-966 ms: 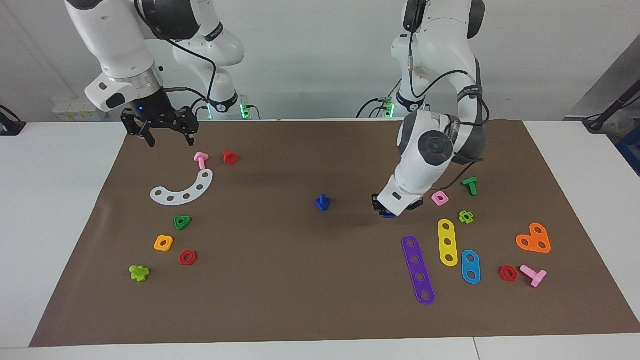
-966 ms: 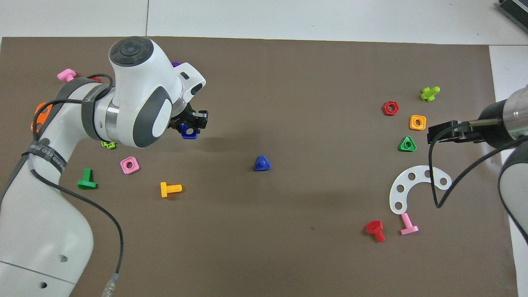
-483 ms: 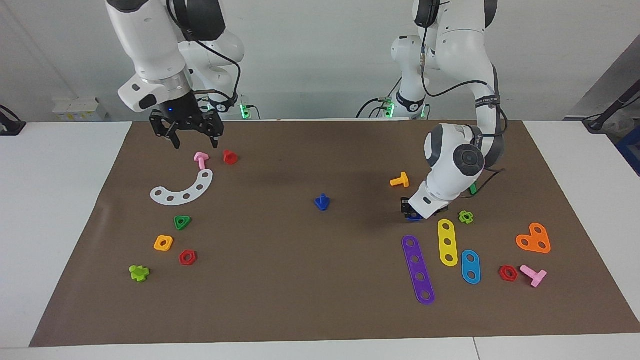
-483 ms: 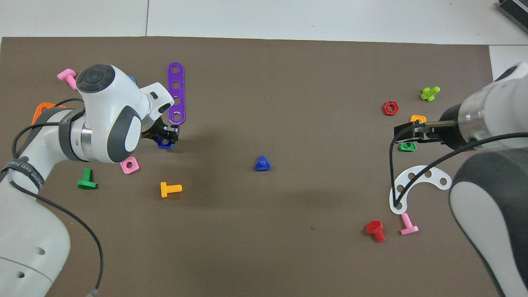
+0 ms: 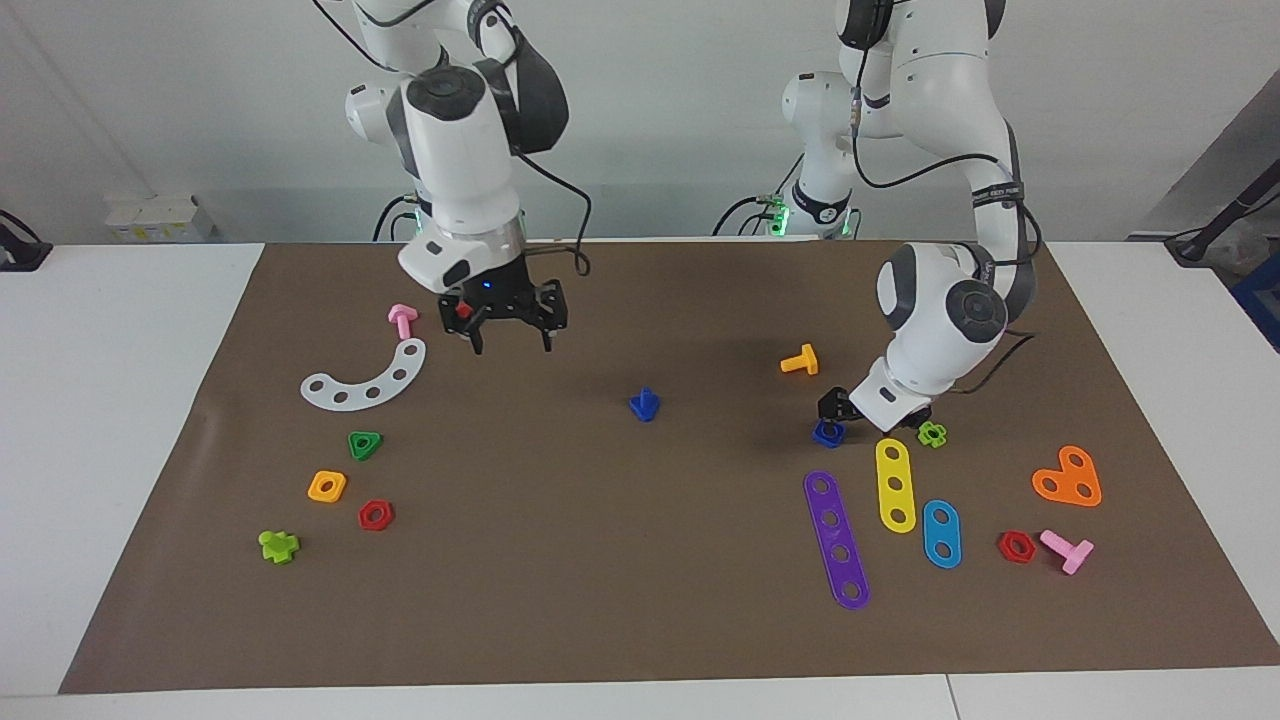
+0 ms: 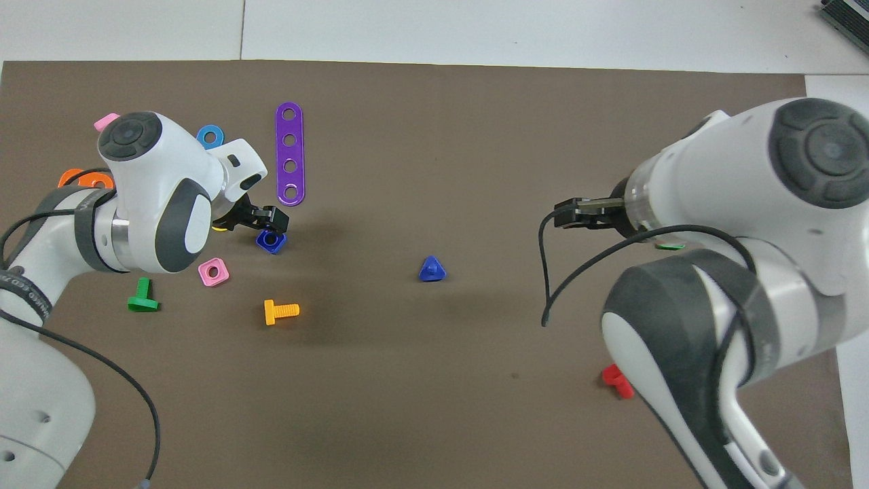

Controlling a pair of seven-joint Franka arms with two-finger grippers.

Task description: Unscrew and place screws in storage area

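The left gripper (image 5: 838,408), fingers apart, hangs just above the blue nut (image 5: 827,432); the right gripper (image 5: 512,340), also spread, holds nothing.

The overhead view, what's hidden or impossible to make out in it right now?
- White curved strip, pink bolt and orange nut: covered overhead by the right arm; the facing view shows them.
- Green triangle nut: only a sliver shows under that arm.
- Yellow strip: overhead, almost all under the left arm's wrist.
- Left gripper above the blue nut: contact cannot be judged.
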